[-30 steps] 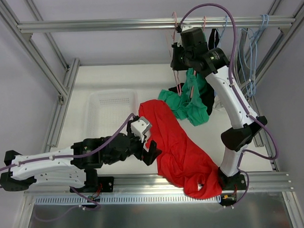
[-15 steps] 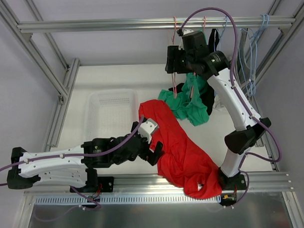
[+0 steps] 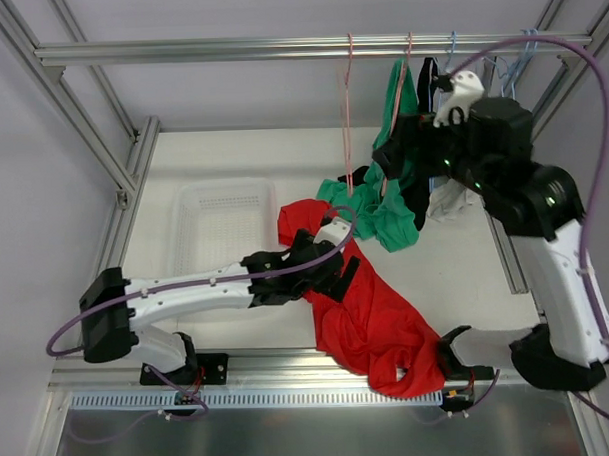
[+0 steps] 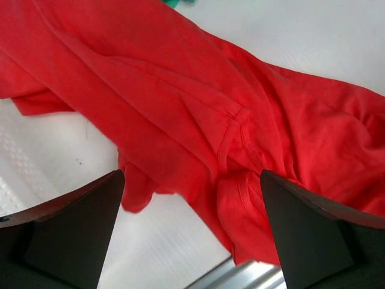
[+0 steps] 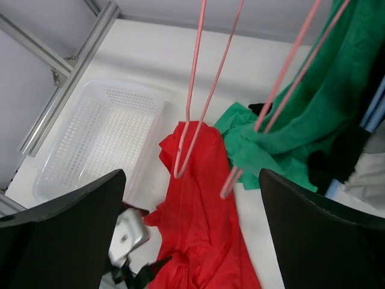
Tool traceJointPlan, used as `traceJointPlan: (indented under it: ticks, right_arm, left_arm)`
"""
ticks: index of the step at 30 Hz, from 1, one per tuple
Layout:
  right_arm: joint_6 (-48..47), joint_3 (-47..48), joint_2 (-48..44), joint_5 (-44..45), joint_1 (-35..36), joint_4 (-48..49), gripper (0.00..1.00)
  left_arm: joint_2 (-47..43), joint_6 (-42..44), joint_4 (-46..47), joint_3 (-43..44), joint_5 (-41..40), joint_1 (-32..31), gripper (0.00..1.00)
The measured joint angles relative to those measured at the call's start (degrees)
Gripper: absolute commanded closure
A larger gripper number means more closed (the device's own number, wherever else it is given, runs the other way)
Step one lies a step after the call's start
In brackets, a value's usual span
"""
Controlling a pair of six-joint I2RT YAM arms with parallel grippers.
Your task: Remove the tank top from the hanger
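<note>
near the bases, the left gripper (image 3: 336,277) hovers spread and empty over the red shirt (image 3: 372,306). farther back the right gripper (image 3: 390,157), equally spread and empty, risks closing on the bare pink hanger (image 3: 348,116) or dragging the loaded hanger (image 3: 410,59) off the rail (image 3: 228,51). the green tank top (image 3: 395,110) hangs just beside it, trailing down to the table (image 3: 232,160).

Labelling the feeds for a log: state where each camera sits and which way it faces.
Top external: fixed above and behind the bases, looking down at the table; left arm and right arm show.
Left wrist: low over the red shirt, facing down; its fingers frame it.
Right wrist: high by the hangers, looking down at basket and green top; its fingers show.
Shared: red shirt, in all three.
</note>
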Motion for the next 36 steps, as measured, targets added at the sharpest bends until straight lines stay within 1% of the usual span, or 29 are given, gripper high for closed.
traceJointPlan:
  ticks: [3,5,7,9,11,14,15,16,17,18,19,20,24,27,31,36]
  right_arm:
    - [-1.0,-4.8,-9.8,0.6,0.0,-0.9,0.00]
    - [-1.3,-10.3,-17.8,0.8,0.0,-1.4,0.01]
    - [-1.6,-14.8,-25.4,0.9,0.0,-3.7,0.01]
    - [-2.0,-17.0,-31.8,0.6,0.0,-5.5,0.01]
    - [-2.6,-18.5,-36.2,-0.7,0.0,-6.7,0.01]
    - [-3.6,-21.3,-40.1,-4.6,0.0,-7.5,0.01]
    - [-3.9,-22.7,-41.0,-5.7,0.0,-8.1,0.00]
    - [-4.3,-23.8,-41.6,-6.9,0.0,-8.6,0.01]
    - [-4.7,-24.9,-42.0,-8.0,0.0,-9.0,0.00]
    - [-5.0,-25.9,-42.3,-8.8,0.0,-9.4,0.00]
    - [-5.3,-26.7,-42.5,-9.4,0.0,-9.6,0.01]
    - [-5.5,-27.2,-42.7,-9.8,0.0,-9.7,0.01]
    - [-6.4,-28.4,-44.0,-10.8,0.0,-9.9,0.01]
    - [-7.0,-28.7,-45.0,-10.8,0.0,-9.9,0.00]
    - [-7.5,-30.2,-45.9,-10.5,0.0,-9.5,0.00]
    - [-7.7,-31.8,-46.2,-9.6,0.0,-9.3,0.01]
  left_arm:
    - [7.6,-0.1,0.4,3.6,2.4,1.7,0.01]
    - [12.9,-0.4,0.6,5.9,4.6,1.9,0.01]
    - [18.1,-1.4,1.1,7.9,7.0,1.9,0.01]
    - [22.3,-2.3,1.1,9.0,8.9,1.9,0.01]
    - [26.4,-3.3,1.0,10.2,9.6,1.6,0.01]
    - [31.6,-5.2,0.9,11.9,10.1,1.5,0.01]
    - [32.8,-5.5,0.4,13.2,9.5,1.3,0.07]
    - [33.5,-6.1,0.5,14.2,9.5,1.0,0.19]
    - [34.7,-6.6,0.7,15.4,9.2,0.7,0.47]
    - [35.6,-7.4,0.7,16.5,8.7,0.4,0.64]
    - [36.2,-8.1,1.4,17.1,8.6,0.2,0.79]
    - [36.6,-9.2,2.2,17.2,8.4,-0.1,1.00]
    - [35.4,-12.6,5.2,14.8,7.2,-1.3,1.00]
    - [31.1,-14.1,5.2,10.2,6.4,-2.1,1.00]
    - [20.3,-13.7,-0.8,5.1,3.2,-4.2,1.00]
    - [1.4,-11.0,-3.7,6.5,-1.3,-5.4,1.00]
